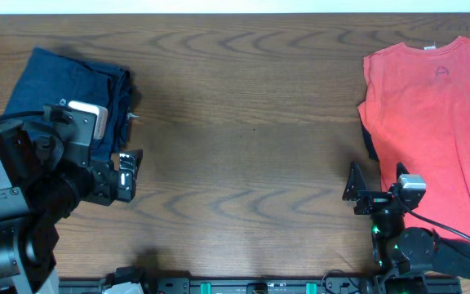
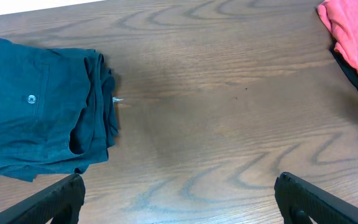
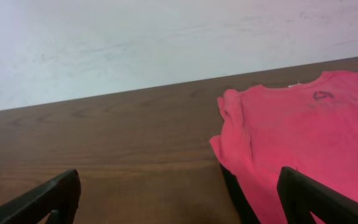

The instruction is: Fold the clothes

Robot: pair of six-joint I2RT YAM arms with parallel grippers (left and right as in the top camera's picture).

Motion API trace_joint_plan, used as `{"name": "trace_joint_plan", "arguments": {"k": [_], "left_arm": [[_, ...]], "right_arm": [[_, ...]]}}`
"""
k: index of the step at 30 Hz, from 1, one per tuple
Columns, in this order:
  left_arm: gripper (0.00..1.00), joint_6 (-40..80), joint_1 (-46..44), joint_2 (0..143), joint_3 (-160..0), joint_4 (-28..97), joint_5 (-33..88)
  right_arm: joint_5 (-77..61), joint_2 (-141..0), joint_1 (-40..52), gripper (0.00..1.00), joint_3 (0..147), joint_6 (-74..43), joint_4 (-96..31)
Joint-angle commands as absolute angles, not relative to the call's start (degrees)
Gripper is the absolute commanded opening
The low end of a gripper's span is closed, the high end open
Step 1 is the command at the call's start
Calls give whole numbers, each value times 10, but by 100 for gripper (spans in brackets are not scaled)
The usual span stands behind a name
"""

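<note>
Overhead — shorts (image 1: 64, 82) far left, T-shirt (image 1: 439, 122) at right edge, tabletop (image 1: 251, 122) between

No word, brand or number can be read in any view. A small dark printed mark (image 3: 320, 95) is seen on the coral-red T-shirt (image 1: 439, 114) just below its collar, but it is too faint to be made out. A tiny pale label (image 2: 117, 99) at the edge of the navy shorts (image 2: 36, 124) is likewise too small to be read.

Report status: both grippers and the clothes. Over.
Left gripper, right gripper open, empty. Navy shorts folded, at left; coral T-shirt spread flat at right, dark cloth under its edge. Nothing in the way.
</note>
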State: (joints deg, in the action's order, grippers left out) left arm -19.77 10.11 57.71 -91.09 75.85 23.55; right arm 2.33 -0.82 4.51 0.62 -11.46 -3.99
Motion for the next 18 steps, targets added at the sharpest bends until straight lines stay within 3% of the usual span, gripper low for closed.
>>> {"name": "trace_joint_plan", "arguments": {"k": [1, 6, 18], "left_arm": [[98, -206, 81, 567, -909, 758, 215], [98, -205, 28, 524, -895, 703, 97], [98, -203, 11, 326, -613, 461, 139]], "right_arm": [[21, -4, 36, 99, 3, -106, -40], [21, -4, 36, 99, 3, -106, -40], [21, -4, 36, 99, 3, -106, -40]]}}
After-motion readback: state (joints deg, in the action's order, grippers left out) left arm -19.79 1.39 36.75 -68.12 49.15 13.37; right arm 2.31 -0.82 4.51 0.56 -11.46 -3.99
